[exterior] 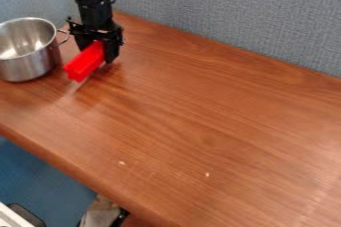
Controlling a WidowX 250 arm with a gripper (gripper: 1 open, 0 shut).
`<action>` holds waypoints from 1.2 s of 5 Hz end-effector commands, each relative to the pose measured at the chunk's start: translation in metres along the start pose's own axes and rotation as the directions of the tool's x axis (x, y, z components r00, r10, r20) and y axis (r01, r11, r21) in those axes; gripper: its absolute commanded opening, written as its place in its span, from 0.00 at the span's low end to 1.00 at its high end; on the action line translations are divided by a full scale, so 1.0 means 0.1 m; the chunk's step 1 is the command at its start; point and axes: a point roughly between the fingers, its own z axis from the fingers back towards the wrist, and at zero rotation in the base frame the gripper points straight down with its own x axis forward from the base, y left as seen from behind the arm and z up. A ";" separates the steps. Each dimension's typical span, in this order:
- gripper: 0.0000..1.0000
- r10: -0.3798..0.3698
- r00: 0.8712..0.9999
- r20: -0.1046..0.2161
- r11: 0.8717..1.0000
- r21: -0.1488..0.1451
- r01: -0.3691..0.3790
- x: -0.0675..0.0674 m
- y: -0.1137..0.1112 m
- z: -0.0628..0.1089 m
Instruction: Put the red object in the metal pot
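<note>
**Block in the fingers, beside the pot**

The gripper (96, 50) points straight down, its fingers closed on the upper end of the red block (84, 63). The block hangs tilted below the fingers, its lower end down-left and near the table (200, 121). The pot (24, 48) stands just left of the fingers, upright, the block outside it.
</note>
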 end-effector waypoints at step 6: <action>0.00 0.206 0.963 0.172 0.977 0.012 -0.211 0.20 -0.31 0.87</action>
